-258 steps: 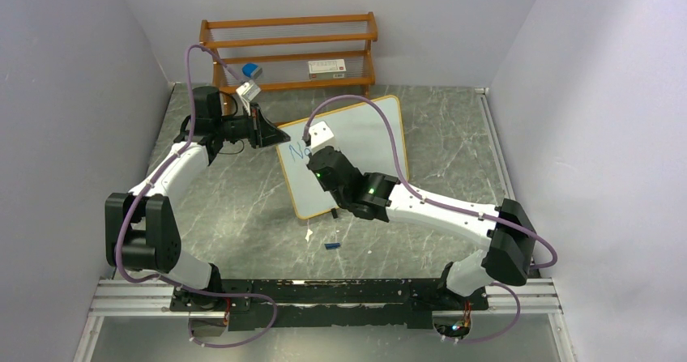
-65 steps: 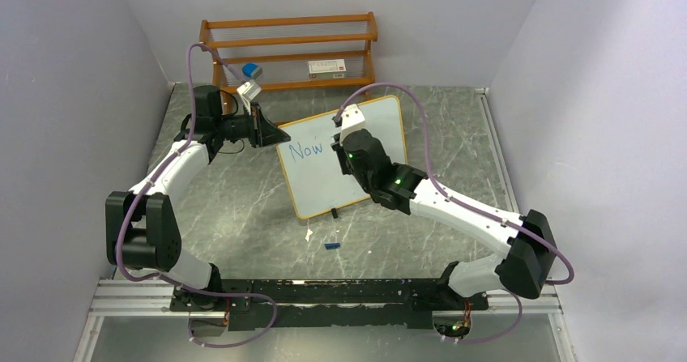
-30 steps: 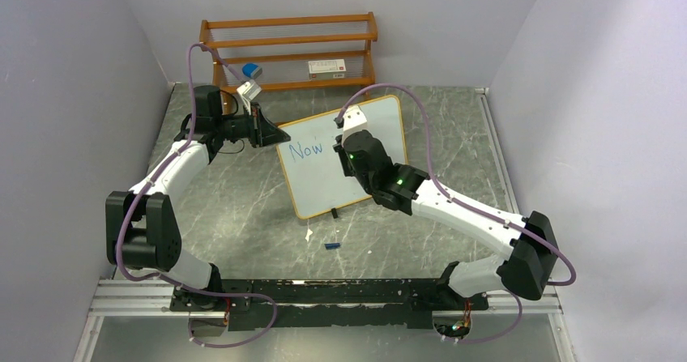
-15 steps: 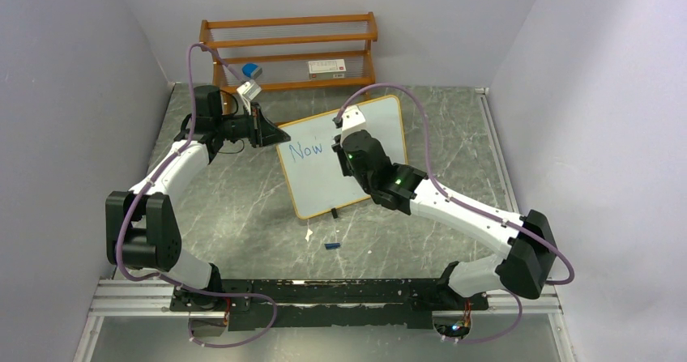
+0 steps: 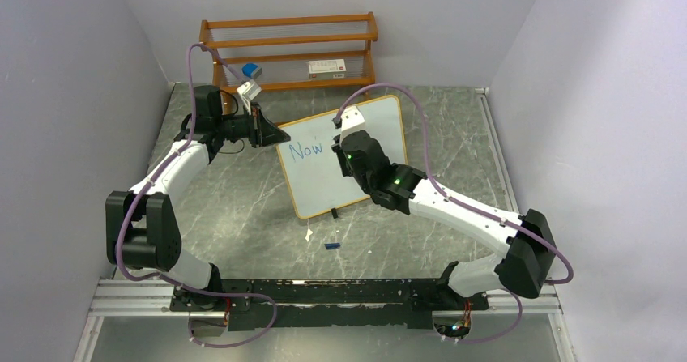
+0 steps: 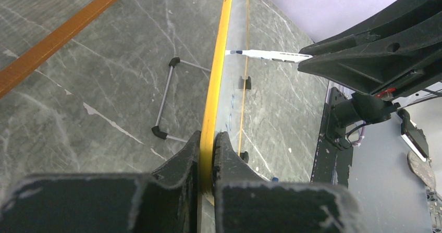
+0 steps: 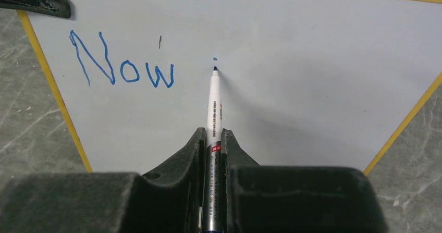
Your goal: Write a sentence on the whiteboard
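Grey marble-patterned table fills a plain-walled booth, with the whiteboard propped on its feet near the middle, its face tilted toward 5 o'clock. The left gripper is clenched on the board's yellow-orange frame at the board's 10 o'clock corner, steadying it. The right gripper grips a blue-ink marker by its barrel, nib pointing at the board.

The sentence so far is a single word, "Now", sitting toward the board's 10 o'clock corner. At 3 o'clock of that word a small blue dot stands alone, and the nib sits just below it, at or very near the surface (contact is hard to confirm). The step in hand looks like the start of the second word, probably a dotted letter. The task seems barely begun. Next, the nib needs light, even pressure, a short downstroke, then letters running toward 3 o'clock on the same line, while the left grip keeps the board from rocking.

At 12 o'clock the wooden shelf rack carries a small blue block at its 9 o'clock end and a flat white box nearer 3 o'clock. What either one is, I cannot tell.
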You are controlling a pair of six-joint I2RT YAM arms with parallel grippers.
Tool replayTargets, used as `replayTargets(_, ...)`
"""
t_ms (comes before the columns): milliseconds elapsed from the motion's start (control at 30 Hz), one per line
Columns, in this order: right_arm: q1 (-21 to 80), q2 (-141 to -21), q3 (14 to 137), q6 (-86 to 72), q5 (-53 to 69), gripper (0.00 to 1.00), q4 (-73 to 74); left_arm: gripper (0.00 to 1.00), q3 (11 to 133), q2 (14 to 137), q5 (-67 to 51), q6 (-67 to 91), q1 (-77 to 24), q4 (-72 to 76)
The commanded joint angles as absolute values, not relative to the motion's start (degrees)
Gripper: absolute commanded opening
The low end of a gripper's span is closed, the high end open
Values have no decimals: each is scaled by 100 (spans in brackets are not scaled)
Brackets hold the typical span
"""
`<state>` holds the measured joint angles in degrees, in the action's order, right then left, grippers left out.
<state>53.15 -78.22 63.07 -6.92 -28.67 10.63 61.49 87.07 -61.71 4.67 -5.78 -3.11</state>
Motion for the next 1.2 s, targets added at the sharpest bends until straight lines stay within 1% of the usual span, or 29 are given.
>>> replayTargets(0, 5299, -7897, 6337, -747, -2936, 0, 1126, 5, 5936, 9026, -5328, -402, -809, -932)
replayTargets(567, 5299, -7901, 6381, -866, -2831, 0, 1624, 5, 5941, 9037, -5321, -396, -809, -931)
replayTargets(1167, 5400, -7925, 6405, -931, -2673, 0, 1778, 5, 5941, 9045, -5336, -395, -809, -924)
